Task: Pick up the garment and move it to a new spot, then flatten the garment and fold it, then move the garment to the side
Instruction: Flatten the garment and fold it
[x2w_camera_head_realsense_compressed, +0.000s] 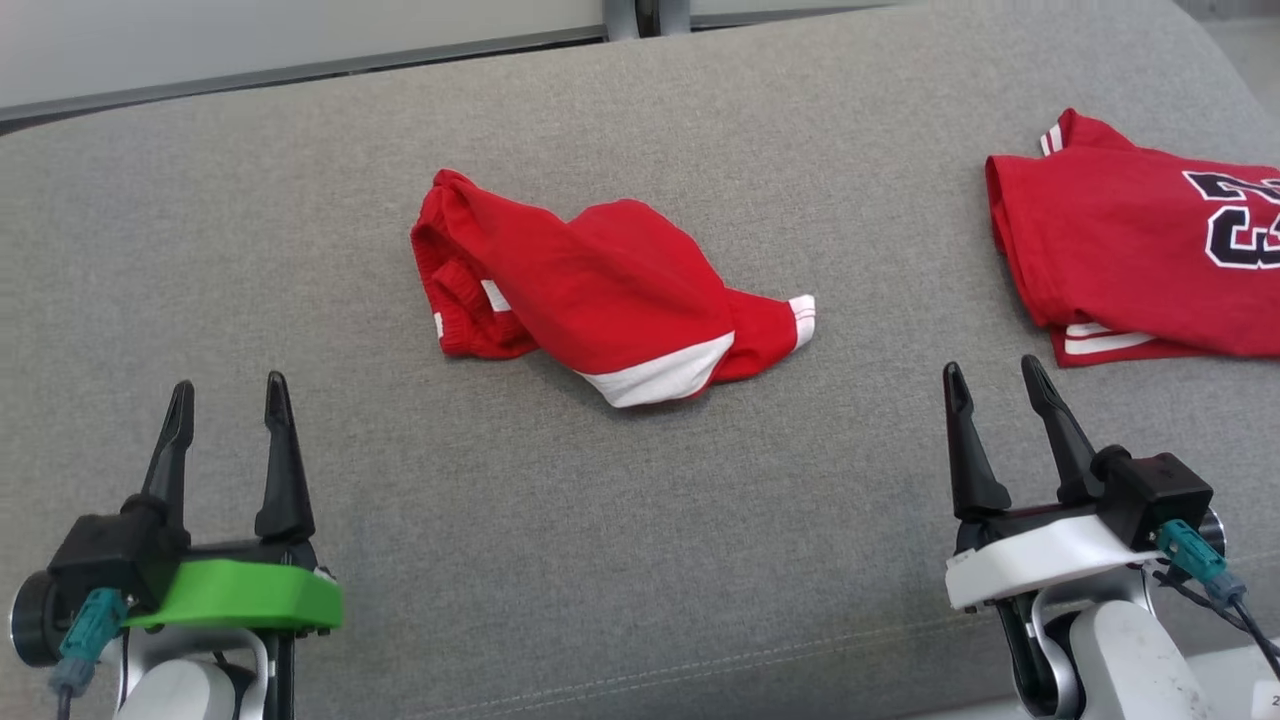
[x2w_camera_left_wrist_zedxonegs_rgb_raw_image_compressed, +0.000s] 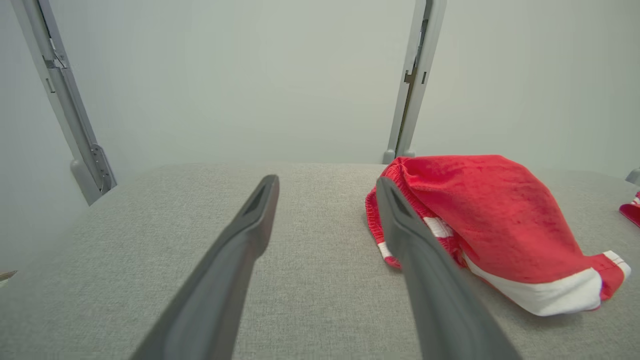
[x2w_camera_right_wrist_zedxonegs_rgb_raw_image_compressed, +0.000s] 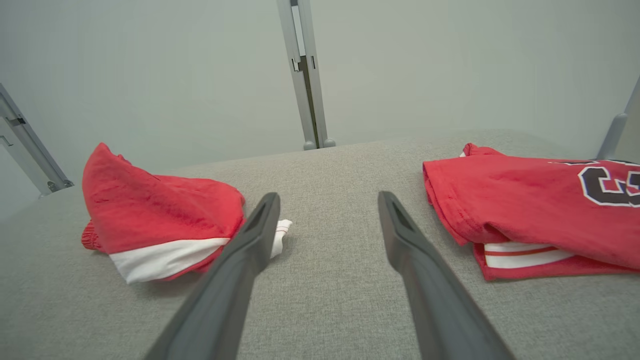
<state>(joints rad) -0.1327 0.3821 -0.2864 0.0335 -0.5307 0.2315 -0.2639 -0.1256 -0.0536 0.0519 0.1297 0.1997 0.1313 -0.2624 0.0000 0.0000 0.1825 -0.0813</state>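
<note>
A crumpled red garment (x2w_camera_head_realsense_compressed: 600, 290) with white trim lies in a heap in the middle of the grey cushion (x2w_camera_head_realsense_compressed: 640, 520). My left gripper (x2w_camera_head_realsense_compressed: 230, 395) hovers at the lower left, open and empty, short of the heap. At the lower right my right gripper (x2w_camera_head_realsense_compressed: 990, 375) is open too, with nothing between its fingers. Seen from the left wrist, the garment (x2w_camera_left_wrist_zedxonegs_rgb_raw_image_compressed: 490, 220) lies ahead and to the right of my left gripper (x2w_camera_left_wrist_zedxonegs_rgb_raw_image_compressed: 325, 185). From the right wrist, the garment (x2w_camera_right_wrist_zedxonegs_rgb_raw_image_compressed: 155, 210) sits to the left of my right gripper (x2w_camera_right_wrist_zedxonegs_rgb_raw_image_compressed: 327, 200).
A folded red jersey (x2w_camera_head_realsense_compressed: 1140, 260) with a dark number lies at the right edge of the cushion; the right wrist view has the jersey (x2w_camera_right_wrist_zedxonegs_rgb_raw_image_compressed: 530, 205) to the right of the fingers. Grey metal posts (x2w_camera_right_wrist_zedxonegs_rgb_raw_image_compressed: 305, 75) and a pale wall stand behind the cushion.
</note>
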